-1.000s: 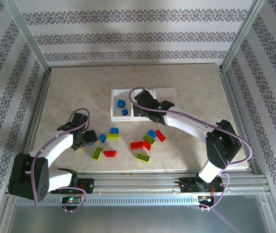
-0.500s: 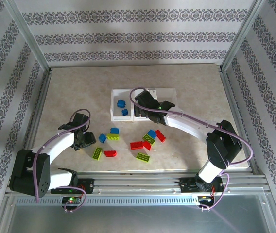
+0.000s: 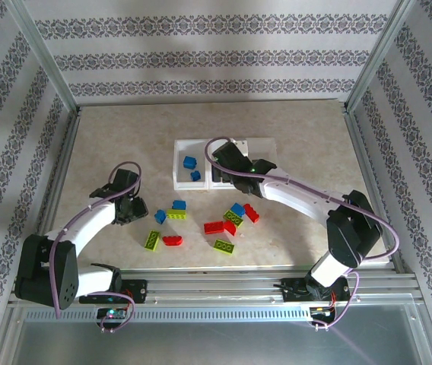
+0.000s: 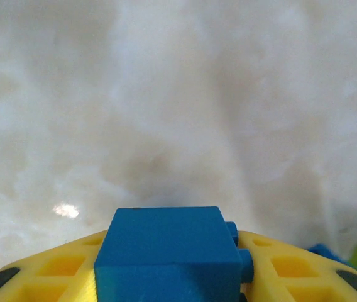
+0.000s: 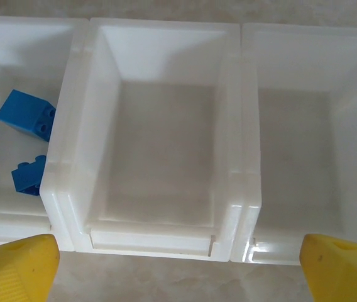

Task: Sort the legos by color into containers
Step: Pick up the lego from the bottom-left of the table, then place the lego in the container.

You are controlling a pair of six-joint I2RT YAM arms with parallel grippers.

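Left end effector (image 3: 131, 211) is closed on a blue brick (image 4: 166, 251) near the desk (image 4: 166, 94). Right end effector (image 5: 178, 264) is fully open and empty over the containers (image 5: 238, 126). Risk: the grip looks shallow, so the brick may twist or drop in transit.

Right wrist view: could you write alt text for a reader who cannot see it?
Three joined white bins seen from just above their near edge: the left one holds two blue legos, the middle one shows none. The right gripper hangs open, its yellow fingertips at the bottom corners.
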